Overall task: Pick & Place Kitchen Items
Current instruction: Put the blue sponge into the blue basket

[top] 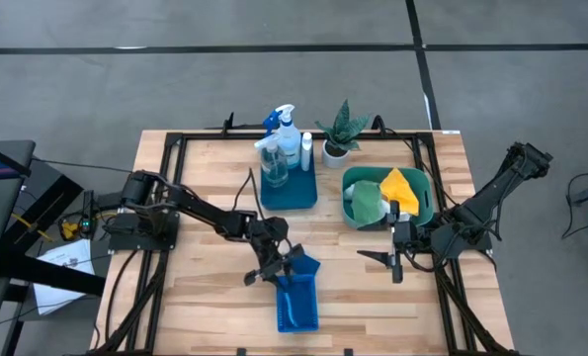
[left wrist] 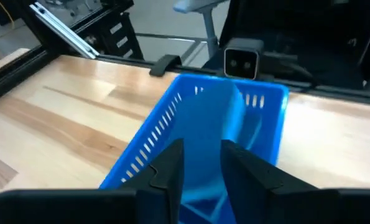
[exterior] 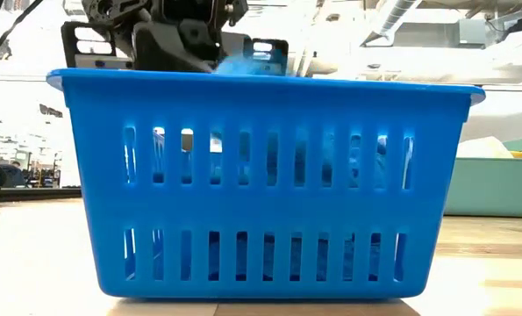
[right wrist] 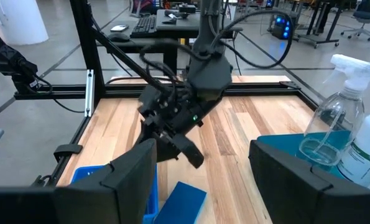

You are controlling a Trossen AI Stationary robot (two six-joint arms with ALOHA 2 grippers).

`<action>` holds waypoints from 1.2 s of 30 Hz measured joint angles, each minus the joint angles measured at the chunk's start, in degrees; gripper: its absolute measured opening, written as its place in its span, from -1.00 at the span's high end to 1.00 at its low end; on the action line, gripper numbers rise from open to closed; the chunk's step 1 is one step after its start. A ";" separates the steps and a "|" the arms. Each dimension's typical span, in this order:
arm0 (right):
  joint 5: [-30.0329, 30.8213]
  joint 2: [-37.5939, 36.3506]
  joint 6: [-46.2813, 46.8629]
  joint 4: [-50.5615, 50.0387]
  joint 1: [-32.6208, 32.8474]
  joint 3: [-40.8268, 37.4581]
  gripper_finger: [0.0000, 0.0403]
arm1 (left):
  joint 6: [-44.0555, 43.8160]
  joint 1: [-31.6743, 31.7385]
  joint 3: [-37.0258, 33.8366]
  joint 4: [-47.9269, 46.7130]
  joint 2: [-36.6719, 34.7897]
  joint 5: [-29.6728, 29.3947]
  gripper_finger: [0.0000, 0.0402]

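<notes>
Left gripper (top: 274,269) sits over the near blue basket's (top: 295,314) far rim with a blue sponge (right wrist: 181,202) at its tips; your fingers (left wrist: 170,169) are parted a little in the wrist view, so I can't tell whether the sponge is gripped or already let go; it hangs at the rim, part inside, which reads as a drop into the basket; low view shows a blue lump just above the rim. Right gripper (top: 396,259) waits beside the teal tub (top: 428,194), jaws wide apart and empty; tub holds the green cloth (top: 367,203) and yellow cloth (top: 402,188). Spray bottle (top: 277,148) and white bottle (top: 292,140) stand upright in the far blue tray (top: 290,196); potted plant (top: 338,132) just beside it.
</notes>
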 joint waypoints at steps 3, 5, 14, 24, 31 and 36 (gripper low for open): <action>-0.06 0.00 0.00 -0.07 0.00 0.00 -0.24 | -1.35 -0.08 0.00 -1.19 -1.79 0.06 0.47; -0.06 0.00 0.00 -0.12 0.00 0.00 -0.24 | -1.93 -0.21 0.00 -1.89 -2.87 0.02 0.47; -0.10 0.00 0.00 0.04 0.00 0.00 -0.24 | -1.95 -2.42 0.00 -3.28 -5.07 0.02 0.46; -0.10 0.00 0.00 0.04 0.00 0.00 -0.24 | -1.98 -2.63 0.00 -2.15 -5.07 -1.45 0.46; -0.10 0.00 0.00 0.03 0.00 0.00 -0.24 | -5.24 -3.36 0.00 2.15 -5.07 -2.66 0.46; -0.10 0.00 0.47 0.04 0.00 0.00 -0.24 | -5.43 -5.24 0.00 3.19 -5.17 -11.80 0.46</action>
